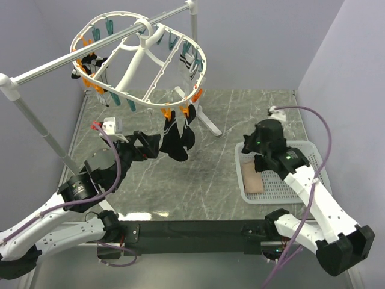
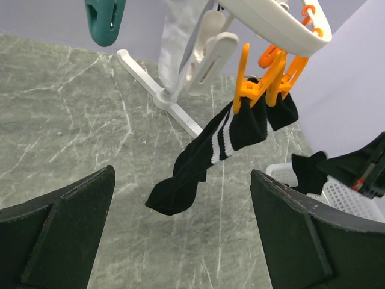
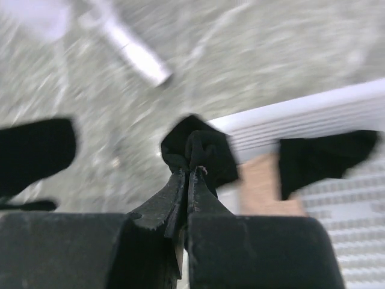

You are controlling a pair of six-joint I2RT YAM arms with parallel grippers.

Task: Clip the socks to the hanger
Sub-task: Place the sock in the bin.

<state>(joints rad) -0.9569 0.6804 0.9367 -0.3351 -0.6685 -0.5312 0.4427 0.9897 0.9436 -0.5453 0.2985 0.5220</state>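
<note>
The white oval hanger (image 1: 141,60) hangs by its hook from a silver rail, with orange and teal clips round its rim. Black socks (image 1: 178,137) dangle from orange clips (image 2: 249,84) at its near edge; one has white stripes (image 2: 207,156). My left gripper (image 1: 155,147) (image 2: 180,235) stands open just left of and below them, holding nothing. My right gripper (image 1: 249,144) (image 3: 187,171) is shut on a bunched black sock (image 3: 201,147) above the left rim of the basket (image 3: 313,114). A pinkish-beige sock (image 1: 252,180) (image 3: 261,186) and another black sock (image 3: 325,156) lie in the basket.
The white lattice basket (image 1: 301,150) sits on the marble table at the right. The rail's white foot (image 1: 210,123) (image 2: 162,96) rests on the table behind the hanging socks. Socks also hang at the hanger's far left (image 1: 90,63) and right (image 1: 191,60).
</note>
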